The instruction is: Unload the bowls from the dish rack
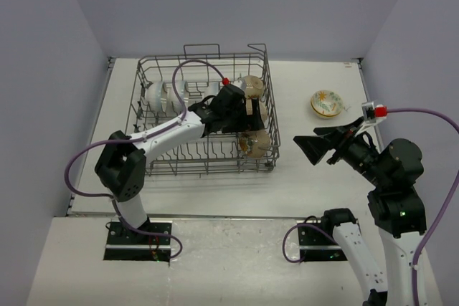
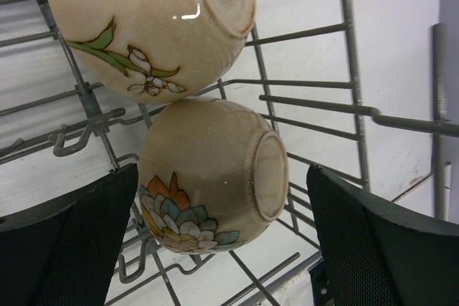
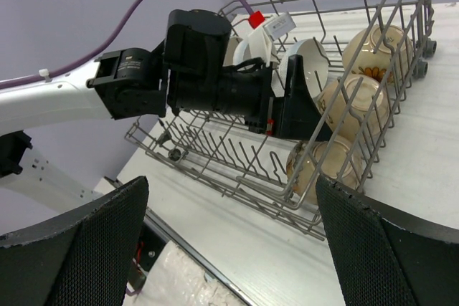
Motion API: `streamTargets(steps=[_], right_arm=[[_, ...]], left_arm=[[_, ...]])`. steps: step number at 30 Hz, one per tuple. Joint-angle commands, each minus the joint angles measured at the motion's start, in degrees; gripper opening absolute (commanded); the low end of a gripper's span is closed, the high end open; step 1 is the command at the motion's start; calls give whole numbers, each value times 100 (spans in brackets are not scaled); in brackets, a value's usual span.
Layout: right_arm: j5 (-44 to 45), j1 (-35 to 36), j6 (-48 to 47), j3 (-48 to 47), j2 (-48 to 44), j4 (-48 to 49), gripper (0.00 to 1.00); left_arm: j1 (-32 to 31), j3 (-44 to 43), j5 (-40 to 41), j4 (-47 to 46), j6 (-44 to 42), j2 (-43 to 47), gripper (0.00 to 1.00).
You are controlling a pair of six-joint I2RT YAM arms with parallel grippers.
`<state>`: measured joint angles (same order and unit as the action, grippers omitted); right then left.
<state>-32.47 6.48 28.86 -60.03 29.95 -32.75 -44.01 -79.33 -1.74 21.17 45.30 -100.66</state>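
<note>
The grey wire dish rack (image 1: 203, 56) stands at the middle left of the table. Three tan bowls (image 1: 257, 142) lie on their sides along its right wall, and white bowls (image 1: 154, 96) stand at its left. My left gripper (image 1: 249, 114) reaches inside, open. In the left wrist view a tan bowl (image 2: 208, 177) with a painted flower lies between the fingers (image 2: 380, 241), untouched, with a second tan bowl (image 2: 143, 26) beyond it. A yellow-floral bowl (image 1: 325, 102) sits on the table right of the rack. My right gripper (image 1: 308, 145) hovers open and empty, right of the rack.
Rack wires (image 2: 315, 30) and upright tines (image 3: 215, 150) surround the bowls closely. The right wrist view shows the left arm's gripper (image 3: 287, 105) inside the rack, the tan bowls (image 3: 351, 102) and a white bowl (image 3: 308, 66) behind it. Purple walls enclose the table.
</note>
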Motion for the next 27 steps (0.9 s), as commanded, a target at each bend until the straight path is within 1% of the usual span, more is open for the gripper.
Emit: streamTargets(steps=[1,4,6,11,12,20,27], right_arm=[[22,20,-109,-132,-16,23,99],[-14,20,-100,-141,-7,41,99],[-14,20,-109,-132,-16,50,99],[-5,20,-91,-61,-33,85,99],[-14,20,-91,-53,-42,102,99],[-5,11,-109,-62,-33,76,99],[-14,20,-109,-9,1,102,99]], left_arm=[[-29,-258,-29,484,-83,-181,100],[-29,-495,147,835,-83,-296,100],[-29,-478,287,906,-74,-261,100],[-29,-373,200,898,-12,-208,100],[-29,-355,26,880,23,-217,100],[-29,110,-775,160,163,-112,100],[-29,260,-899,-139,225,47,100]])
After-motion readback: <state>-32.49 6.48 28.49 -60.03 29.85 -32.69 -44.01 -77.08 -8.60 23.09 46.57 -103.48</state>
